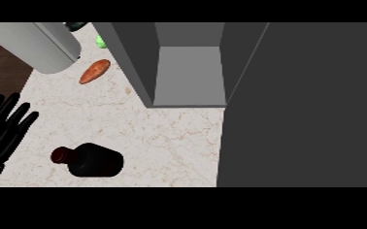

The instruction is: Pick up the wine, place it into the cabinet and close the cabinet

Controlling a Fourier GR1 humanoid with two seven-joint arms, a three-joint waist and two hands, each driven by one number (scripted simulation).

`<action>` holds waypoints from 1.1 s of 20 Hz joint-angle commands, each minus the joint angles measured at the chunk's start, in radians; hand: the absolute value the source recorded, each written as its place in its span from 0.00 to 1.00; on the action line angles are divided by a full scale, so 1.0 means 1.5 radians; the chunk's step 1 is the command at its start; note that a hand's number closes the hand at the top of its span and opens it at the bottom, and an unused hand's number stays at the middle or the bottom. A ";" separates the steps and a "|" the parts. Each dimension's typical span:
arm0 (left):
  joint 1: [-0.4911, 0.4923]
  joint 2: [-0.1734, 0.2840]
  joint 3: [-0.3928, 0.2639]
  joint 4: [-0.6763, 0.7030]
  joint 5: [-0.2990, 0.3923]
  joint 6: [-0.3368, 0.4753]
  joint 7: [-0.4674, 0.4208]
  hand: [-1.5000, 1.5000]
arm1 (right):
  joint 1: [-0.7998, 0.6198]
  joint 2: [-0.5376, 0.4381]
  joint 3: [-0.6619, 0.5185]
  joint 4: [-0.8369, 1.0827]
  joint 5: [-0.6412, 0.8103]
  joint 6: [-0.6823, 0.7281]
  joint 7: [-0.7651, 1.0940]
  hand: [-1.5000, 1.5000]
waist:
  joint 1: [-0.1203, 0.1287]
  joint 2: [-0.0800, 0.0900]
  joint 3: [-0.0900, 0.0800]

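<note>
The wine bottle (pixel 91 160) is dark, almost black, with a dark red neck pointing left. It rests on the pale marble counter (pixel 165 136) near the lower left. My left hand (pixel 14 123) shows at the left edge, fingers straight and pointing up, apart from the bottle and holding nothing. The grey cabinet (pixel 188 73) stands open at the upper middle with a bare interior. Its dark door (pixel 294 106) is swung out and fills the right side of the view. My right hand does not show.
An orange sweet potato lies on the counter left of the cabinet, and a small green thing (pixel 101 41) sits just beyond it. A large grey cylinder (pixel 39 46) slants across the top left corner. Dark brown floor shows past the counter's left edge.
</note>
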 commanded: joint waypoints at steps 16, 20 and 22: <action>0.022 -0.020 0.019 0.289 -0.120 -0.119 -0.255 0.00 | 0.023 -0.016 -0.016 -0.154 -0.024 -0.014 0.065 0.00 | -0.004 0.001 0.001; -0.010 -0.027 0.007 0.361 -0.174 -0.108 -0.310 0.00 | 0.031 -0.021 0.007 -0.181 -0.019 -0.016 0.089 0.00 | -0.008 0.001 0.001; -0.029 -0.038 -0.006 0.419 -0.182 -0.112 -0.329 0.00 | 0.030 -0.025 -0.013 -0.166 -0.035 -0.007 0.061 0.00 | -0.011 0.002 0.001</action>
